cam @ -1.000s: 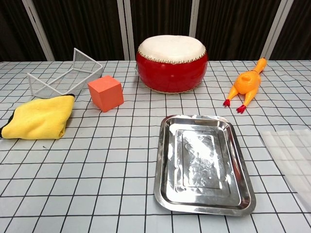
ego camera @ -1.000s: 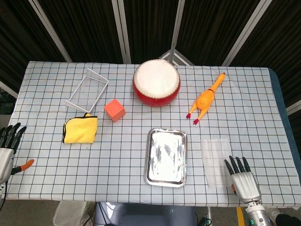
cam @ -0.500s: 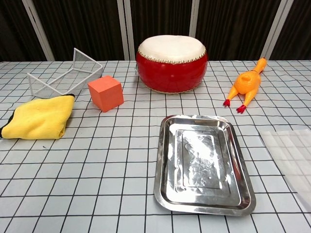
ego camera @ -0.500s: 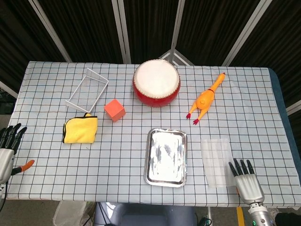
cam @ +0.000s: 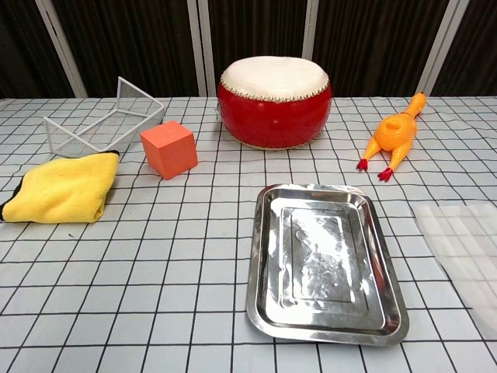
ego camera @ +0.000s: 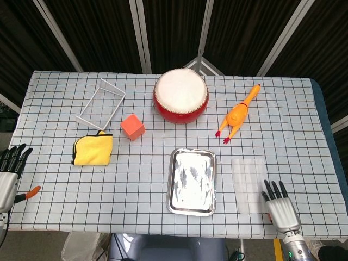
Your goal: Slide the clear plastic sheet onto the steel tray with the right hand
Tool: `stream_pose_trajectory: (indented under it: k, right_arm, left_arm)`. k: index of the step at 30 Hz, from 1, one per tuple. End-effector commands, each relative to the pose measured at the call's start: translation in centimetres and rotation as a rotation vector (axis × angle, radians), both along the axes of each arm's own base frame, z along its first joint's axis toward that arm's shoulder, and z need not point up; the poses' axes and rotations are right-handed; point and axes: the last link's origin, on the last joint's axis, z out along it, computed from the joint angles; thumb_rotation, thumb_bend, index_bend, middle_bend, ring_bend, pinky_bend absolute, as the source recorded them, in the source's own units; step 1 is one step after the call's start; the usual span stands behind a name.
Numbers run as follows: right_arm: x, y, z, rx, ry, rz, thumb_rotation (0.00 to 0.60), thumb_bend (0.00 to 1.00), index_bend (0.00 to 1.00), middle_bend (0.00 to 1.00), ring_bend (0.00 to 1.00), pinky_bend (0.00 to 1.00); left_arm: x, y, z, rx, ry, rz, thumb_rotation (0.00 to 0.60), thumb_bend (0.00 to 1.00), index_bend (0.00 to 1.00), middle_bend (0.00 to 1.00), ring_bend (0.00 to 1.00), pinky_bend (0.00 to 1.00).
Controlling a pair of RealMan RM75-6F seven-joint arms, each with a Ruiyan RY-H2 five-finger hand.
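Observation:
The clear plastic sheet [ego camera: 249,185] lies flat on the checked tablecloth, just right of the empty steel tray [ego camera: 191,182] and apart from it. My right hand [ego camera: 280,208] rests at the sheet's near right corner, fingers straight and apart, holding nothing. Its leftmost fingertip is at the sheet's right edge; I cannot tell if it touches. My left hand [ego camera: 9,173] hangs off the table's left edge, fingers spread and empty. In the chest view the tray [cam: 260,256] and the sheet [cam: 466,245] show, but neither hand does.
A red drum [ego camera: 180,96] stands at the back, with a rubber chicken [ego camera: 237,114] to its right. An orange cube [ego camera: 132,126], a yellow cloth [ego camera: 93,149] and a white wire basket [ego camera: 100,103] sit on the left half.
My right hand drifted a little right and back, then returned left to the sheet's corner. The left hand sank slightly. The sheet has slid slightly away from me; the tray lies as before.

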Motion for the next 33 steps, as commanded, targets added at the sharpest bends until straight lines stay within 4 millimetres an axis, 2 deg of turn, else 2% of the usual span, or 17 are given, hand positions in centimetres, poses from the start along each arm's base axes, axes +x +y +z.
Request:
stream_pose_trajectory:
  k: [1, 8, 11, 25, 33]
  right_arm:
    - [0.2, -0.4, -0.2, -0.011, -0.028, 0.036, 0.6, 0.38, 0.41, 0.11, 0.06, 0.04]
    - [0.6, -0.8, -0.3, -0.028, -0.086, 0.084, 0.6, 0.48, 0.63, 0.22, 0.12, 0.08]
    - [1.1, -0.8, -0.1, -0.04, -0.127, 0.116, 0.6, 0.5, 0.68, 0.24, 0.13, 0.09]
    - [4.5, -1.4, 1.9, -0.125, -0.281, 0.264, 0.6, 0.52, 0.69, 0.25, 0.13, 0.09]
    - [9.7, -2.6, 3.7, -0.19, -0.463, 0.387, 0.6, 0.52, 0.69, 0.25, 0.13, 0.09]
  left_arm:
    - [0.0, 0.0, 0.0, -0.001, 0.0, 0.001, 0.6, 0.0, 0.0, 0.0, 0.0, 0.0]
    - [0.0, 0.0, -0.1, -0.003, -0.001, 0.003, 0.6, 0.0, 0.0, 0.0, 0.0, 0.0]
    - [0.0, 0.0, -0.1, -0.004, -0.002, 0.002, 0.6, 0.0, 0.0, 0.0, 0.0, 0.0]
    - [0.1, 0.0, -0.1, -0.004, -0.006, 0.001, 0.6, 0.0, 0.0, 0.0, 0.0, 0.0]
    - [0.1, 0.0, -0.1, -0.004, -0.004, 0.002, 0.6, 0.0, 0.0, 0.0, 0.0, 0.0]
